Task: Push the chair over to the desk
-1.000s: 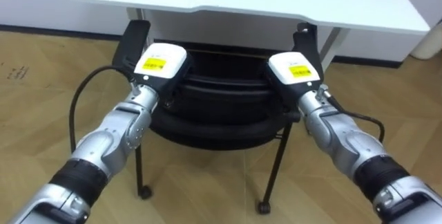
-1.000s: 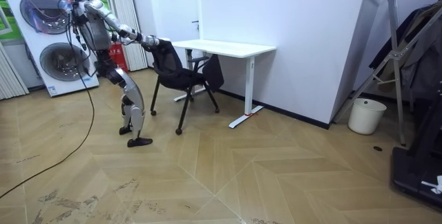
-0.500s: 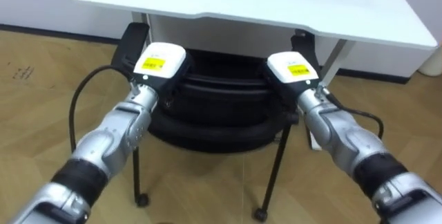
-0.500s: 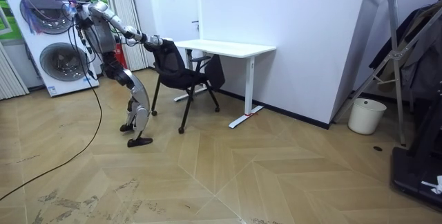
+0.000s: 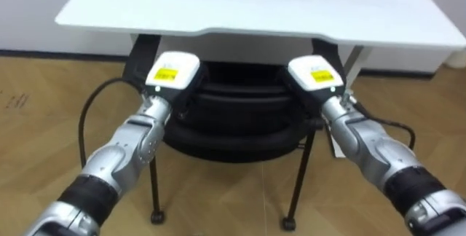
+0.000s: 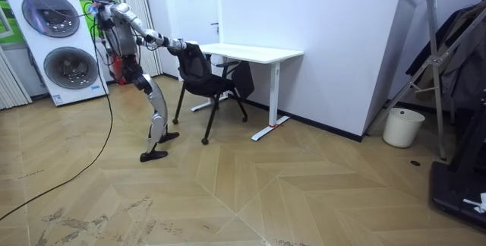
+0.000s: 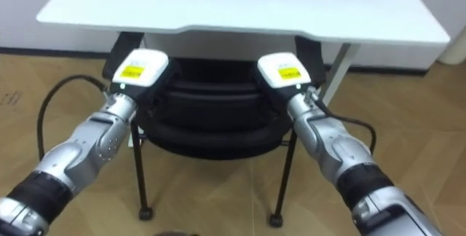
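In the left eye view the left hand (image 5: 172,76) and right hand (image 5: 314,76) are laid against the back of the chair (image 5: 237,119); whether they clasp it cannot be told. The desk (image 5: 255,3) edge is not yet met by that back. In the room view the chair is seen shifted deskward since a second ago, so the push is judged nearly done.

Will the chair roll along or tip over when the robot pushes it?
The chair probably slides rather than tips: its thin legs end in small round feet, maybe wheels. The left hand and right hand sit high on its back, so a snagged foot might tilt it.
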